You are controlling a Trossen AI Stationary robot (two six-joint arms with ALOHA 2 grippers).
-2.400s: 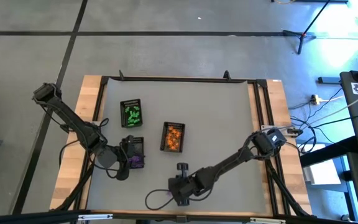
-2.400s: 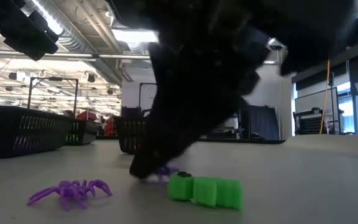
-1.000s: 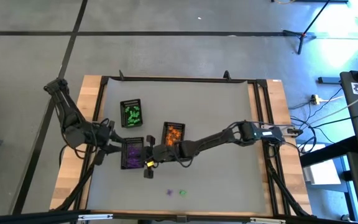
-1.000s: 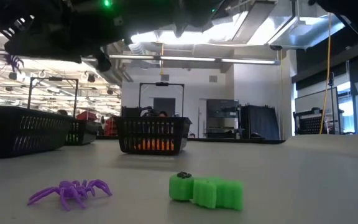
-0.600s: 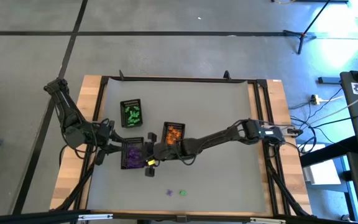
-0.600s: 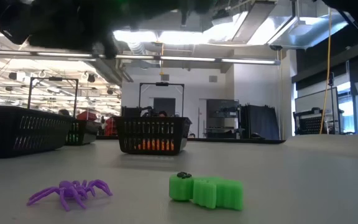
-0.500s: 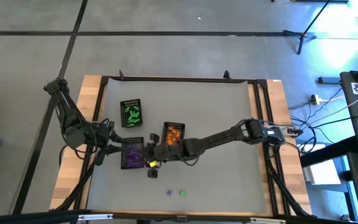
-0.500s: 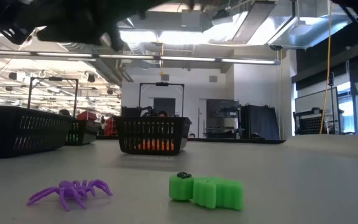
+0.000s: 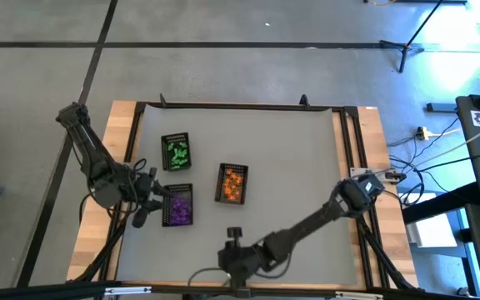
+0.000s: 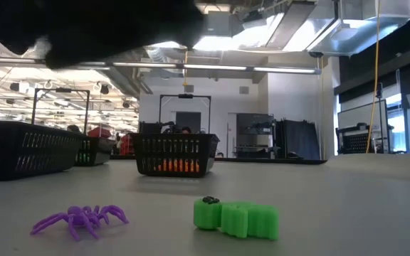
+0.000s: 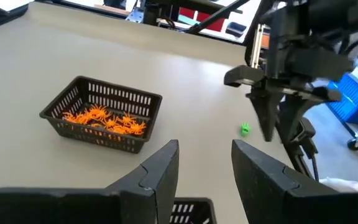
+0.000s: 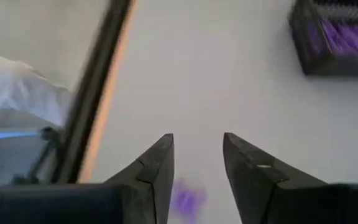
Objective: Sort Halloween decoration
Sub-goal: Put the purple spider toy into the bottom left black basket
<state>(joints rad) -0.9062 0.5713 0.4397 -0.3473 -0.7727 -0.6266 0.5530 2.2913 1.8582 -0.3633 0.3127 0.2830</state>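
Right gripper (image 12: 196, 165) open above purple spider (image 12: 187, 200)

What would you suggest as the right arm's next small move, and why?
Probably lower the right tool straight down over the purple spider and close on it. Its fingers stand open with nothing between them, and the spider lies loose on the table just beneath the gap, outside the tray of purple pieces. The green piece beside it can wait.

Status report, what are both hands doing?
Right hand open over purple spider. Left hand open, waiting beside purple tray. Green trinket loose nearby.
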